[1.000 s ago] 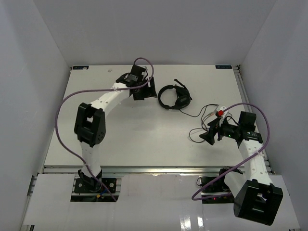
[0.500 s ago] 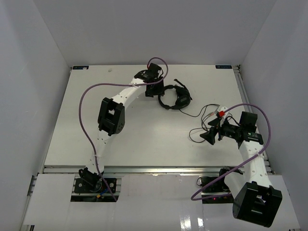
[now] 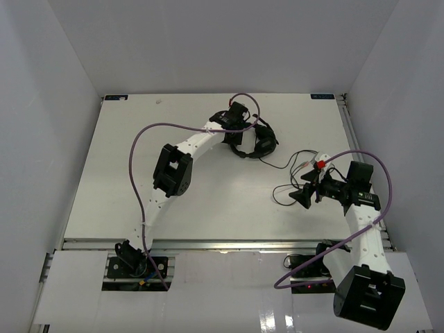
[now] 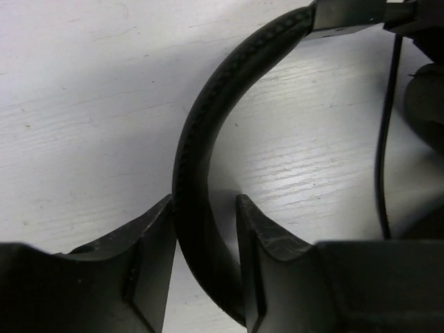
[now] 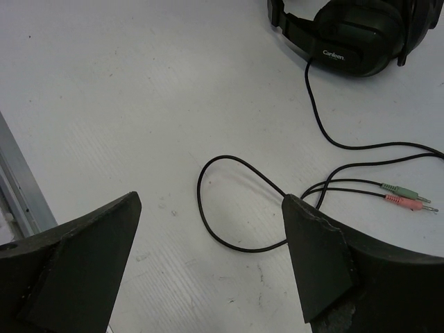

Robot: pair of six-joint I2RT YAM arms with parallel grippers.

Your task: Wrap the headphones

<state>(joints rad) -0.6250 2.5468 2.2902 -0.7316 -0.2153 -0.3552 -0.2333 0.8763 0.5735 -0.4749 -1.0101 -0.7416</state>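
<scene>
- Left wrist view puts the headphones right at the left gripper: the padded headband runs up between its two fingers.
- Those jaws are narrowed around the band. One finger sits against it and a sliver of table shows beside the other. Whether it is truly clamped cannot be told.
- Right wrist view alone shows the cord in detail. It leaves an ear cup, curls into a loop on the table and ends in green and pink plugs.
- The right gripper hangs over that loop, jaws spread wide, holding nothing.
- Top view shows the layout: the headset lies toward the far middle of the table, with the right gripper well apart at the near right.
</scene>
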